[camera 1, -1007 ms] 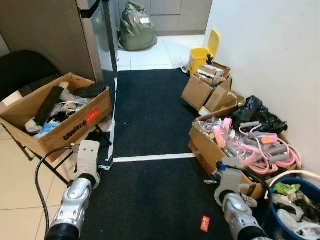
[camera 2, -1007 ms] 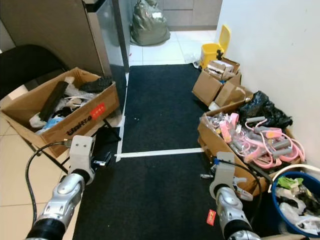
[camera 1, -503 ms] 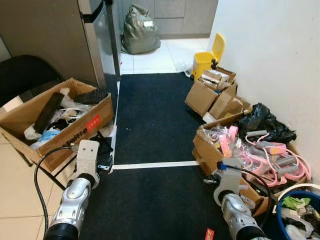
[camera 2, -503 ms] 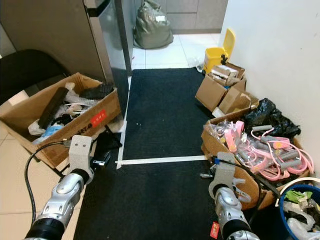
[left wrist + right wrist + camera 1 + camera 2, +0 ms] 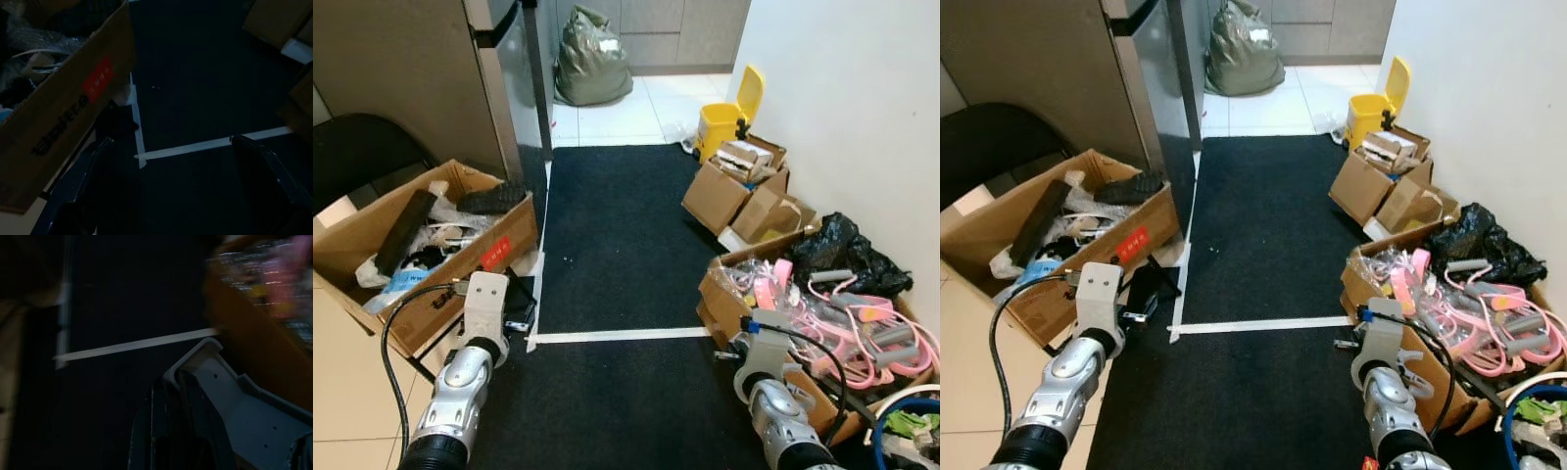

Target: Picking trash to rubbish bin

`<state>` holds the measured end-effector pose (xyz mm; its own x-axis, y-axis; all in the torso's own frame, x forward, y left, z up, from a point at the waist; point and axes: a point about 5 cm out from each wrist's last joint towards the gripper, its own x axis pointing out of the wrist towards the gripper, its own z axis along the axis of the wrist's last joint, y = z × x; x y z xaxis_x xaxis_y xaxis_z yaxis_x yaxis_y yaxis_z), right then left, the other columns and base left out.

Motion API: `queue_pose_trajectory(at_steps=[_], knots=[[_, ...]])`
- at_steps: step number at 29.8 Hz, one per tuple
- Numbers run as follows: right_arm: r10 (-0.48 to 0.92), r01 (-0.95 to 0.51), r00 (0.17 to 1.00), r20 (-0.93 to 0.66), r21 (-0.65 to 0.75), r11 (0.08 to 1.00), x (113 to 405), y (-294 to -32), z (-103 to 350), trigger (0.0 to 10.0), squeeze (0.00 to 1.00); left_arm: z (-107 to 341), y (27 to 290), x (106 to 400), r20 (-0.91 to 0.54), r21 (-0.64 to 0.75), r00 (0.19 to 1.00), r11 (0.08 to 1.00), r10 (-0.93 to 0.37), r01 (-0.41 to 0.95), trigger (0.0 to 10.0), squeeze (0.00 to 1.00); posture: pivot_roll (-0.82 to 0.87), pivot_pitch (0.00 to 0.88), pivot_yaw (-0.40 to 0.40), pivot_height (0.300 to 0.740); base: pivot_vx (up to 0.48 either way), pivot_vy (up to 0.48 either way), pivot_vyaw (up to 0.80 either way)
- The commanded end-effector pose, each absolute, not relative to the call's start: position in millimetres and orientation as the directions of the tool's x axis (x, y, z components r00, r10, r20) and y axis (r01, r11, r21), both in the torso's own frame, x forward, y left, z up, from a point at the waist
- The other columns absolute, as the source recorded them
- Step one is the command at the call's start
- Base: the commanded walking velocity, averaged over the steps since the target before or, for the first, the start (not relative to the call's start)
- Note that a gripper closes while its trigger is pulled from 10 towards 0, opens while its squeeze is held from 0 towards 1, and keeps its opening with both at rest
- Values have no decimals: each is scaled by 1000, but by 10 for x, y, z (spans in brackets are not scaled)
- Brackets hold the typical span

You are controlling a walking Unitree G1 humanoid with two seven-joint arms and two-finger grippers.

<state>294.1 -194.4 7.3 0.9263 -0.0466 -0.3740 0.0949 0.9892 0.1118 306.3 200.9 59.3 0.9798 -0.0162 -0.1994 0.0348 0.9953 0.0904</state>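
My left gripper (image 5: 166,191) hangs low over the black mat (image 5: 617,225), its two fingers (image 5: 73,186) spread wide with nothing between them; through the gap I see a white tape line (image 5: 210,144) crossing the mat. My right gripper (image 5: 171,431) is in a dark, blurred wrist view; its fingers look pressed together and empty, though I would not swear to it. Both arms are lowered at my sides, the left arm (image 5: 460,382) just beside a big carton (image 5: 421,245) of dark clutter, the right arm (image 5: 773,401) just beside a carton of pink tubing (image 5: 832,313).

The blue bin (image 5: 911,426), with trash in it, sits at my far right by the wall, past the pink carton. A red scrap (image 5: 1368,462) lies on the mat by my right arm.

The mat runs straight ahead as an open lane, cartons (image 5: 744,191) and a black bag (image 5: 842,250) lining its right edge, the fridge (image 5: 431,69) on the left. A yellow pedal bin (image 5: 729,113) and a grey sack (image 5: 592,59) stand on tiles beyond.
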Motion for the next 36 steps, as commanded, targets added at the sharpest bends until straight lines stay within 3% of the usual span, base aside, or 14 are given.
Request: queue_pose_trajectory(at_steps=[1, 36], knots=[[-52, 102, 920, -388, 110, 989, 2914, -1973, 47, 10000, 0, 536, 2049, 3022, -225, 96, 974, 995, -9, 31, 10000, 0, 57, 97, 27, 740, 296, 0, 0], [-47, 87, 945, -324, 111, 990, 3056, -1925, 199, 10000, 0, 565, 2055, 3050, -218, 100, 976, 994, -12, 35, 10000, 0, 62, 91, 29, 740, 298, 0, 0]])
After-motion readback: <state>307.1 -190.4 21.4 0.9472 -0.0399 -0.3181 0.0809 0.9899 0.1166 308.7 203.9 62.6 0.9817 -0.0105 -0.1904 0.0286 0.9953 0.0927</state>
